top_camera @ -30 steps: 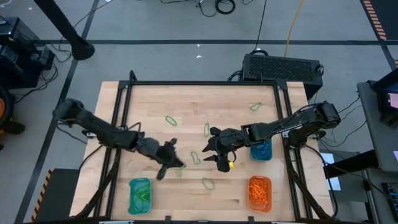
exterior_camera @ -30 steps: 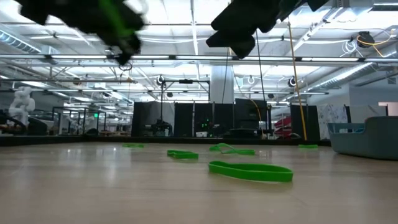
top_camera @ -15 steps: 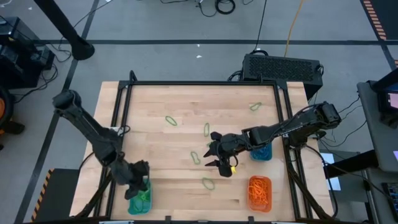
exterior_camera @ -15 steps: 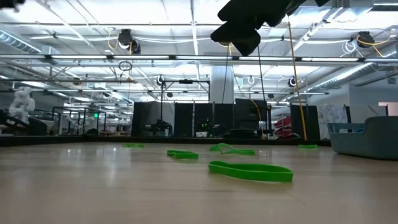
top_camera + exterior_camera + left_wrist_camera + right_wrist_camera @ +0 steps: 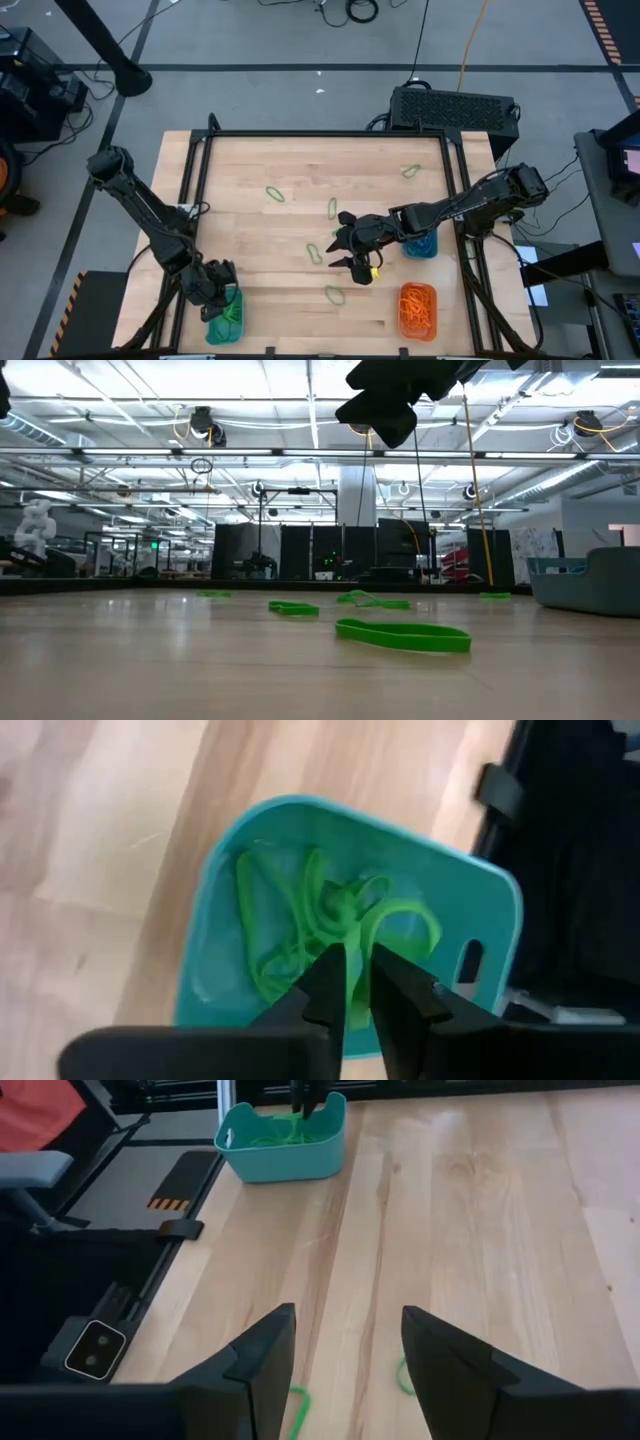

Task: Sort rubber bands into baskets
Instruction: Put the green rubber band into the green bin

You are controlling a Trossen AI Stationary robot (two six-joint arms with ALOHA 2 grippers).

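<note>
My left gripper (image 5: 224, 303) hangs over the teal basket (image 5: 212, 325) at the table's near left, opening to let go of a green rubber band (image 5: 352, 928). Several green bands (image 5: 275, 945) lie inside the basket. My right gripper (image 5: 350, 252) is open and empty above the table's middle; it also shows in the right wrist view (image 5: 345, 1345) and at the top of the low view (image 5: 385, 405). Loose green bands lie flat on the wood (image 5: 335, 294), (image 5: 314, 253), (image 5: 332, 208), (image 5: 275, 194), (image 5: 411, 171). My left gripper has a strand of the green band's loop (image 5: 354, 935) loose between its two slightly parted fingertips. The fingers come from above, pointing down into the basket. The band hangs slack below them, and its lower part lies on the other green bands in the basket.
A teal-blue basket (image 5: 420, 243) with blue bands and an orange basket (image 5: 417, 308) with orange bands stand at the right. A black frame (image 5: 320, 134) runs around the table's edge. Bare wood lies between the loose bands. A green band (image 5: 403, 635) lies close in the low view.
My left gripper has swung from the table's middle toward the near left corner, carrying the green band, and now stands over the teal basket. My right gripper has stayed open over the middle.
</note>
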